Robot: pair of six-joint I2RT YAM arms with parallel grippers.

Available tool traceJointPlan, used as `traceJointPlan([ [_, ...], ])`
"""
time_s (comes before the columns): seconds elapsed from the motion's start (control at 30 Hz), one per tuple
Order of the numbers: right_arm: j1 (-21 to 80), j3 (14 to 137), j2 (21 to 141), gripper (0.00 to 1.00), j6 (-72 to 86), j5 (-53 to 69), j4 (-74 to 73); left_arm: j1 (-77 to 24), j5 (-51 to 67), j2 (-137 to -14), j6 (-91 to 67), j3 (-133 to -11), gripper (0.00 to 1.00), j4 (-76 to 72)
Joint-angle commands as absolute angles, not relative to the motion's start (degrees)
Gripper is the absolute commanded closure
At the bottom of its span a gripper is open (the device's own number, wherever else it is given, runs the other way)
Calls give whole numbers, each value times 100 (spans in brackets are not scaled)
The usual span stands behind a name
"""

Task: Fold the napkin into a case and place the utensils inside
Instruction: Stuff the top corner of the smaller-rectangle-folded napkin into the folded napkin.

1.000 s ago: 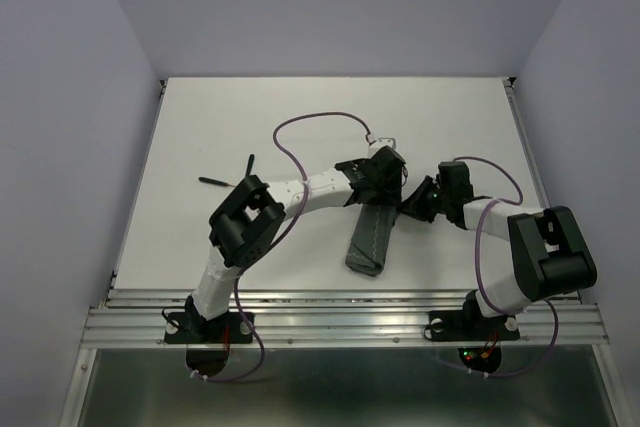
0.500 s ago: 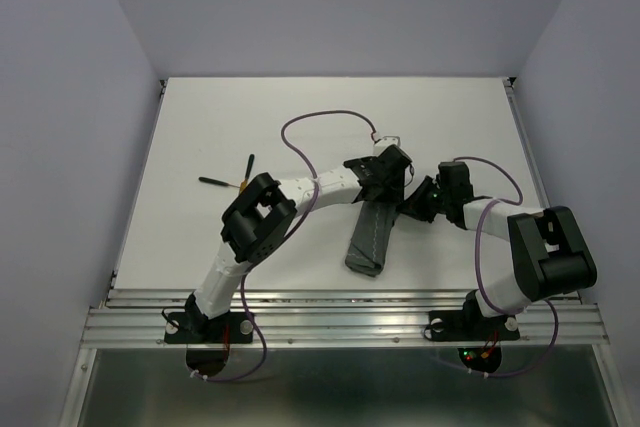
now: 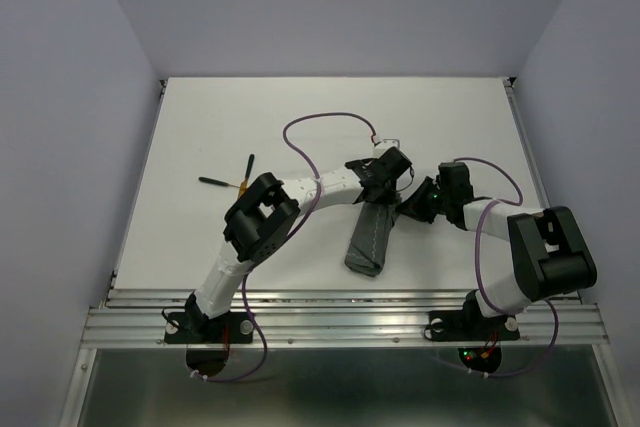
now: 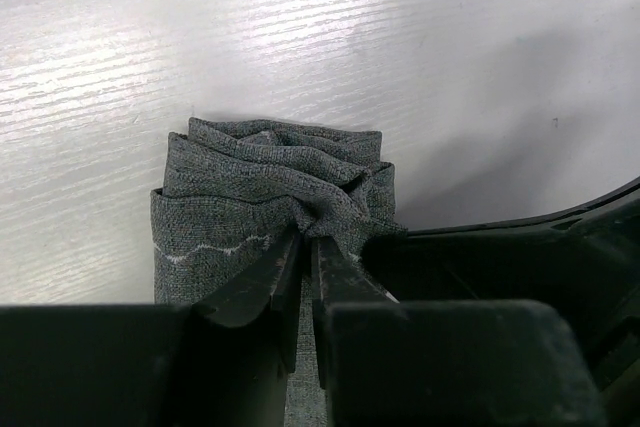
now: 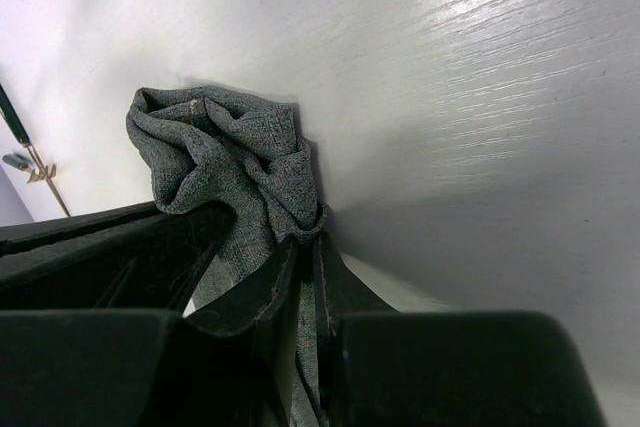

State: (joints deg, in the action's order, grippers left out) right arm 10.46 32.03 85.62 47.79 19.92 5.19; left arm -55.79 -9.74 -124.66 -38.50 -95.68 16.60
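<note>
The case's (image 3: 368, 239) far end is pinched by the left gripper (image 4: 308, 243) (jaws narrow); the right gripper (image 5: 306, 245) is clamped likewise. The utensils (image 3: 228, 183) are seen toward the tabletop's (image 3: 300, 107) left edge.

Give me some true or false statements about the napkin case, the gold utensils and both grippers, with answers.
1. The left gripper's fingers are shut on the case's bunched end. True.
2. The right gripper hangs open, holding nothing. False: the right gripper pinches that same end of the case.
3. The utensils are inside the case. False: they lie on the table, off to the case's left.
4. The case is a narrow folded strip. True.
</note>
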Motion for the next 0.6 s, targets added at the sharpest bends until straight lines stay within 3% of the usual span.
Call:
traceJointPlan([
  [0.0,1028,3217,8613,87,4755,2021,650,-5599,-1072,-12436,-3771,-9896,83,1784],
  [0.17,1028,3226,8596,87,4755,2013,642,-5599,-1055,-12454,-3700,-9932,100,1819],
  [0.33,1028,3234,8578,87,4781,2004,633,-5590,-941,-12367,-3534,-9897,100,1828],
  [0.57,1028,3287,8587,88,4808,2004,633,-5485,313,-12015,-2962,-9537,100,1494],
])
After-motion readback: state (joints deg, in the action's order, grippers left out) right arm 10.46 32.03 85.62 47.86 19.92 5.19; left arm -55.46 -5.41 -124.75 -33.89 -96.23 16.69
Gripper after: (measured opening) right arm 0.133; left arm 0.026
